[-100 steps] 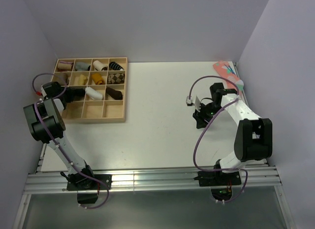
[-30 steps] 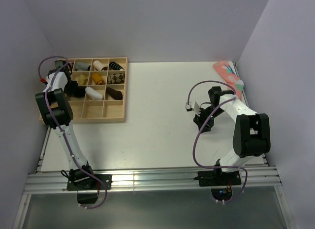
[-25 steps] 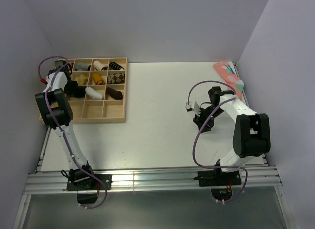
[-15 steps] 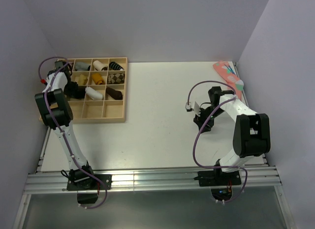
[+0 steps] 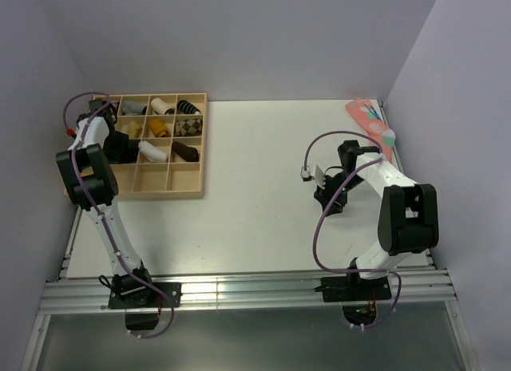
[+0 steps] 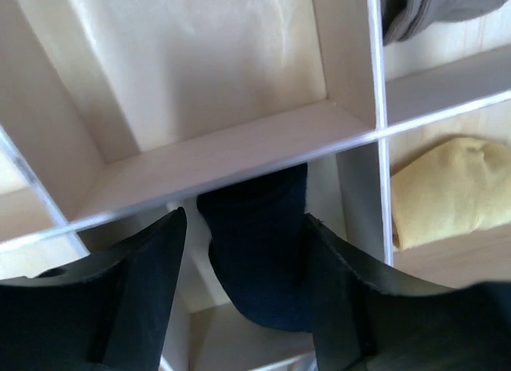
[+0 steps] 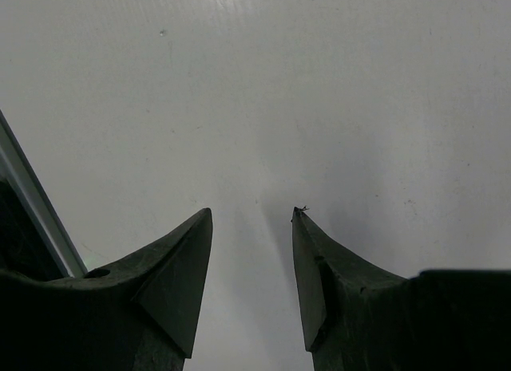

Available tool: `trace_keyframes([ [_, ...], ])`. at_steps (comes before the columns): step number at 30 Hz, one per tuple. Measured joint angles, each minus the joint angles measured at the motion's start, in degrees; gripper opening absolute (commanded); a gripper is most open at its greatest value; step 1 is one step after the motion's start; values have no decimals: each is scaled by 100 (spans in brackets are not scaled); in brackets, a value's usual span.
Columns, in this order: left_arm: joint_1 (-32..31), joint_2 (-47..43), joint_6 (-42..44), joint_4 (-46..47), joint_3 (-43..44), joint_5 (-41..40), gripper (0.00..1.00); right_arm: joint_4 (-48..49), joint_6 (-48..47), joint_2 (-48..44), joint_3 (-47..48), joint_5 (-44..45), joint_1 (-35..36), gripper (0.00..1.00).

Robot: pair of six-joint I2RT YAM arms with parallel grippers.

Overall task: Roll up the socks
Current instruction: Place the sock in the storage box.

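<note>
Item 1, rolled black sock (image 6: 255, 259): lies in the wooden compartment tray (image 5: 160, 194), in the cell beside the one holding a yellow roll (image 6: 439, 191).
Item 2, left gripper (image 6: 243, 218): released, its fingers straddling the sock inside that cell.
Item 3, right gripper (image 7: 252, 213): spread and empty, over the white table (image 7: 335, 84), well to the right of the tray.

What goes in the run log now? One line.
left claw: open astride black sock roll in wooden tray | right claw: open, empty, over table
</note>
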Motion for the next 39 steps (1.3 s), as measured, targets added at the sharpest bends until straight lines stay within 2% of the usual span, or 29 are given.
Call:
trace_keyframes([
  [9, -44, -120, 59, -68, -39, -7, 66, -48, -15, 0, 2, -2, 0, 52],
  [10, -46, -122, 63, -74, -35, -7, 74, -52, -17, -2, 4, -2, 0, 52],
  [18, -76, -236, 142, -382, 223, 28, 75, -116, -20, 0, 57, -9, 0, 53],
  [19, -76, -258, 144, -417, 260, 28, 82, -125, -22, 0, 72, -9, 0, 53],
  [28, -105, -629, 155, -570, 367, -33, 81, -256, -37, 0, 205, -96, 0, 53],
  [30, -149, -761, 162, -570, 367, -81, 86, -284, -33, 0, 229, -138, 0, 53],
  [35, -527, -1432, 354, -400, 345, -286, 87, -358, 127, -17, 402, -297, -11, 55],
  [37, -822, -1845, 509, -155, 227, -363, 95, -365, 267, -94, 525, -382, -28, 57],
  [39, -1270, -2413, 734, 291, -59, -365, 97, -358, 514, -232, 686, -463, -50, 58],
])
